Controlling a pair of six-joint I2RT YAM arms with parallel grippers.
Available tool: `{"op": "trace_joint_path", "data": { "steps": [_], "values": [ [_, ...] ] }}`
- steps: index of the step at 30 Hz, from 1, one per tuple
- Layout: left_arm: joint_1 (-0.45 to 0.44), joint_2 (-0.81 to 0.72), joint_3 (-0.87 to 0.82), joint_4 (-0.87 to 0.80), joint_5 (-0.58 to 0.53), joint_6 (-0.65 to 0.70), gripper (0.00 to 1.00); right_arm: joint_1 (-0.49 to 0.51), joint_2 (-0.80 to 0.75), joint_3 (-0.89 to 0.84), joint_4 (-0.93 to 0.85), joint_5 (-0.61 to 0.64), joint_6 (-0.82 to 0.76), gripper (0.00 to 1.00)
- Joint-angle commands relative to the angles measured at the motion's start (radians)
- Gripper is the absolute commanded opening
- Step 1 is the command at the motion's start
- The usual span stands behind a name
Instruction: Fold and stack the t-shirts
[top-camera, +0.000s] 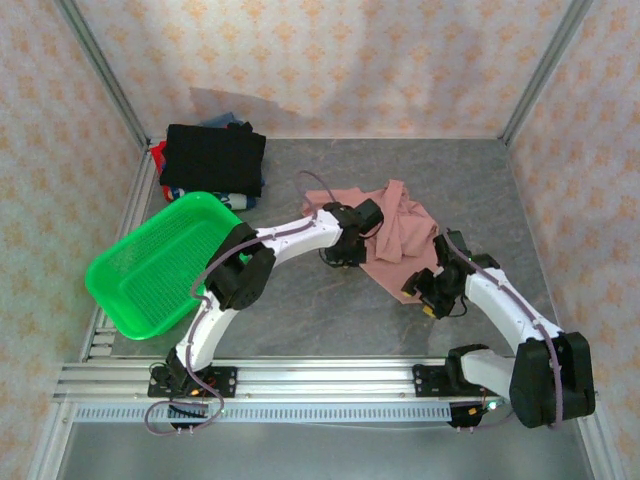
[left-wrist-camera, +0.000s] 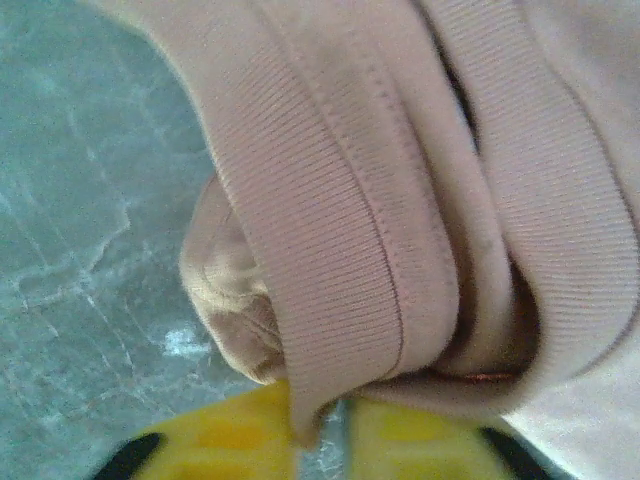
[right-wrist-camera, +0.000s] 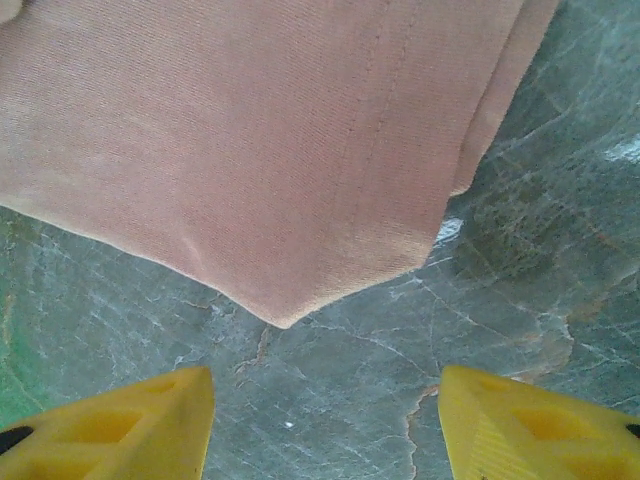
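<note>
Grey table (top-camera: 300, 320) bears the crumpled pink t-shirt (top-camera: 400, 235). Your left hand (left-wrist-camera: 325, 425) pinches its ribbed edge. Your right hand (right-wrist-camera: 325, 395), spread, should next take the corner just ahead.

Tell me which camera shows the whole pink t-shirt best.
Top external: the pink t-shirt lies crumpled mid-table, outline mostly visible. The left wrist view gives a close-up of its ribbed band pinched in the left gripper; the right wrist view, one corner ahead of the open right gripper.
</note>
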Motion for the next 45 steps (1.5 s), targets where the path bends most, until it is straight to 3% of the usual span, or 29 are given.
{"op": "trace_joint_path", "data": {
  "steps": [1,9,22,25,33,45],
  "values": [
    [0.007,-0.019,0.006,-0.029,-0.031,0.021,0.00,0.007,-0.023,-0.018,0.000,0.043,0.015,0.61],
    [0.016,-0.113,-0.027,0.016,0.015,0.023,0.00,0.007,-0.011,-0.031,0.044,0.050,0.038,0.57],
    [0.031,-0.171,-0.023,0.039,0.070,0.018,0.00,0.007,0.152,-0.012,0.175,0.033,0.046,0.50],
    [0.037,-0.182,-0.021,0.046,0.078,0.017,0.00,0.006,0.195,0.001,0.201,0.049,0.052,0.42],
    [0.062,-0.241,-0.018,0.055,0.092,0.015,0.00,0.007,0.265,0.072,0.222,0.133,0.053,0.00],
    [0.199,-0.438,0.023,0.015,0.096,0.033,0.00,-0.101,0.068,0.448,-0.061,0.203,-0.091,0.00]
  ]
}}
